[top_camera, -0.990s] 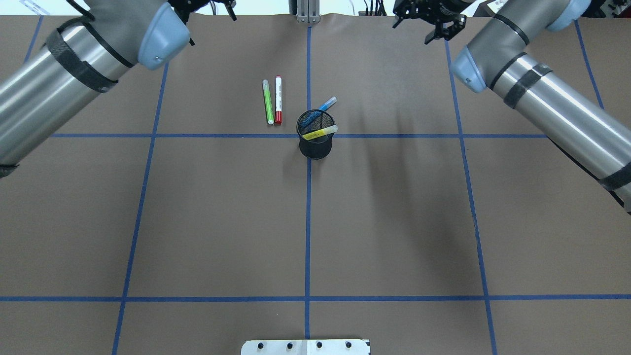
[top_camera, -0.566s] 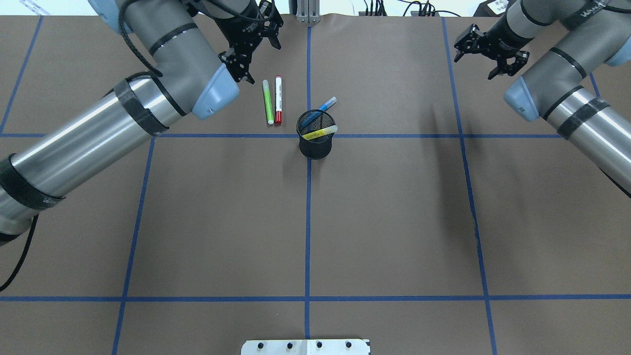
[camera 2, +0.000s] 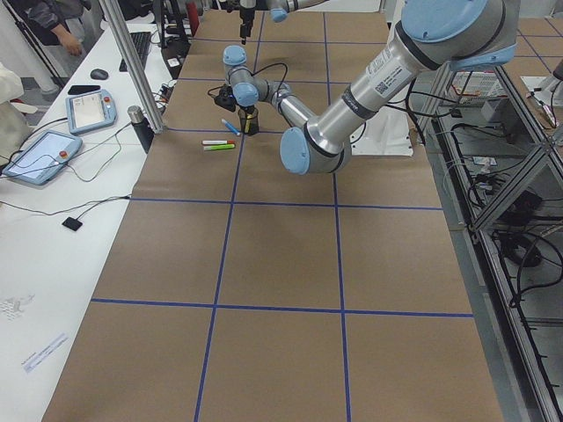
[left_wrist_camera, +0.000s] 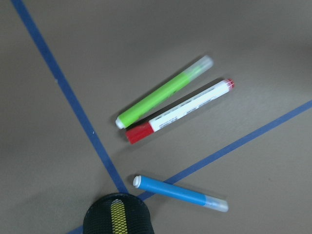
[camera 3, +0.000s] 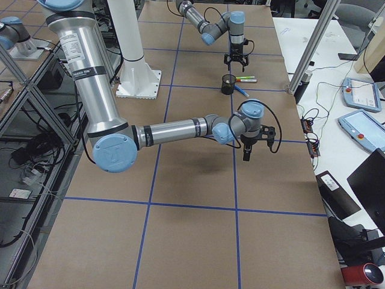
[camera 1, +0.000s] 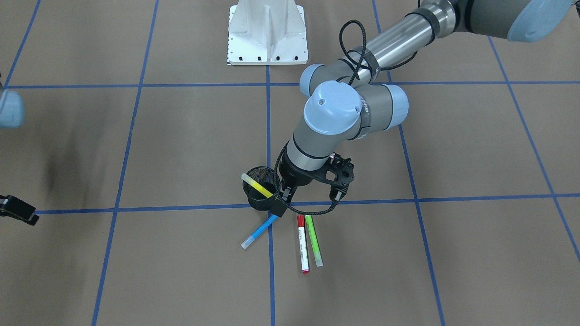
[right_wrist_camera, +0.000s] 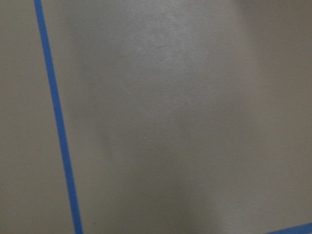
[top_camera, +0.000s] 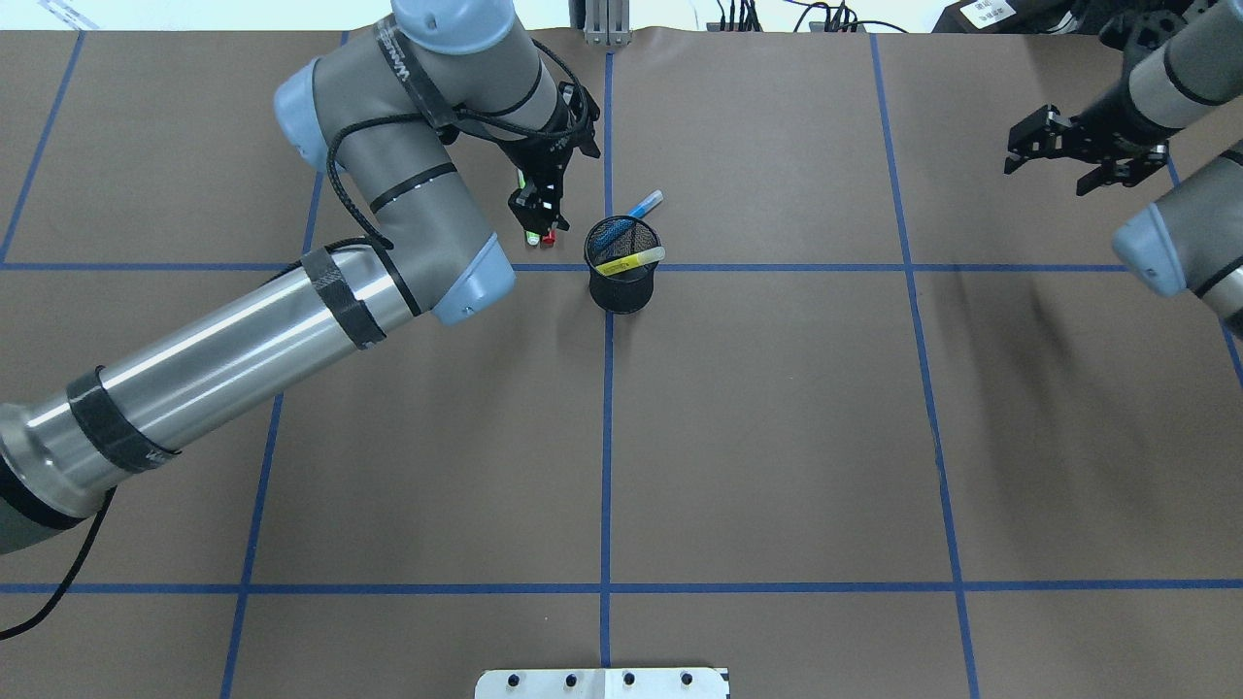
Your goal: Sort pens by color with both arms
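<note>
The green highlighter (camera 1: 313, 241) and the red-capped white marker (camera 1: 302, 244) lie side by side on the brown table, also in the left wrist view (left_wrist_camera: 163, 92) (left_wrist_camera: 180, 111). The blue highlighter (camera 1: 259, 232) lies beside the black mesh cup (camera 1: 263, 203). The yellow highlighter (camera 1: 256, 184) stands tilted inside the cup. My left gripper (top_camera: 558, 180) is open and empty, hovering over the green and red pens and hiding most of them from overhead. My right gripper (top_camera: 1054, 175) is open and empty, far off at the table's right, above bare paper.
Blue tape lines (top_camera: 607, 437) divide the table into squares. The white pedestal base (camera 1: 267, 31) stands at the robot's side. An operators' desk with tablets (camera 2: 40, 158) and a metal post (camera 2: 132, 61) run along the far edge.
My left arm swung in from the back left corner and now hangs over the green and red pens. My right gripper moved outward to the right. The pens and cup did not move.
</note>
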### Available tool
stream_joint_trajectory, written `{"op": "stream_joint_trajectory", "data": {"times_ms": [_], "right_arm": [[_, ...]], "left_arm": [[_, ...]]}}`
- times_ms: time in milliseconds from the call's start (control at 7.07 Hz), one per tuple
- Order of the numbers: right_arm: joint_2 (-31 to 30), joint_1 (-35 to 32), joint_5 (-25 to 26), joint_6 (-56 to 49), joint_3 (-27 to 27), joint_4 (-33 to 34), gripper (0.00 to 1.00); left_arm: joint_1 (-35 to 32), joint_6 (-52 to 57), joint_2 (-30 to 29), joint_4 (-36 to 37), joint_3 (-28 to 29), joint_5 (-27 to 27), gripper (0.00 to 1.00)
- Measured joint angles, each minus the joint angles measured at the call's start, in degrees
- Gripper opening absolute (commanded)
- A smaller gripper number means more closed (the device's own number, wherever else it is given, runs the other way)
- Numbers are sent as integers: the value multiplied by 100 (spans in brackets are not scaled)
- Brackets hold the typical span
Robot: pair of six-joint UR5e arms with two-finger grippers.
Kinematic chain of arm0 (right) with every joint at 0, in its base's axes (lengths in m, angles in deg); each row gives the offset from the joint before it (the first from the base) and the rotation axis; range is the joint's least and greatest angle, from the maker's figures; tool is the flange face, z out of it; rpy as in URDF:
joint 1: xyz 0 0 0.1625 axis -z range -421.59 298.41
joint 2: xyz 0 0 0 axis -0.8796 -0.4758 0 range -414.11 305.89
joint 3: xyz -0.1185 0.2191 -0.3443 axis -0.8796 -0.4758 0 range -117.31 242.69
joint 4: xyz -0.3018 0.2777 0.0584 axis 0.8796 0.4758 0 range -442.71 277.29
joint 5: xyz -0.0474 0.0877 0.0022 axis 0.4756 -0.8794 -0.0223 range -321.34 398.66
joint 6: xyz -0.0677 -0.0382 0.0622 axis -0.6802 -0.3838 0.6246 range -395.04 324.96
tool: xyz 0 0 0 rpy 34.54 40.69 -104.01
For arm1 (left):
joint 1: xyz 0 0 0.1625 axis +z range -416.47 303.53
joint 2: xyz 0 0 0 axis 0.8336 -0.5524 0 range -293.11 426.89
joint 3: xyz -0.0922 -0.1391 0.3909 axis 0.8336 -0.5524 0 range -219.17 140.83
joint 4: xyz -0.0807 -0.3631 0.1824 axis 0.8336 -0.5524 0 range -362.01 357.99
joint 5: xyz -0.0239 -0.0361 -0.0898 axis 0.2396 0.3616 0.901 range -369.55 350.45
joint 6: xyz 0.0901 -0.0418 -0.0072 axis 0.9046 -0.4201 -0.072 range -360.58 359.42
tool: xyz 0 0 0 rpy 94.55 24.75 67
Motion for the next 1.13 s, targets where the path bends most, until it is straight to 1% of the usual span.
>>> {"op": "stream_joint_trajectory", "data": {"times_ms": [141, 283, 424, 566, 707, 848, 1131], "right_arm": [[-355, -224, -86, -842, 147, 98, 100], [-621, -386, -274, -1313, 254, 181, 100], [-745, -496, -550, -1496, 299, 341, 100], [-816, -555, -750, -1560, 329, 516, 100], [-883, -565, -831, -1591, 341, 651, 100], [-957, -536, -840, -1618, 349, 743, 100], [-1134, -494, -785, -1640, 423, 827, 100]], "left_arm": [[53, -136, -52, -18, 0, -10, 95], [125, -244, -106, -18, -1, -13, 86], [224, -347, -158, -13, -1, -31, 75], [319, -462, -209, -9, 0, -103, 65], [391, -583, -262, -10, 7, -185, 64], [440, -666, -308, -9, 15, -225, 61], [535, -707, -338, -2, 26, -298, 59]]}}
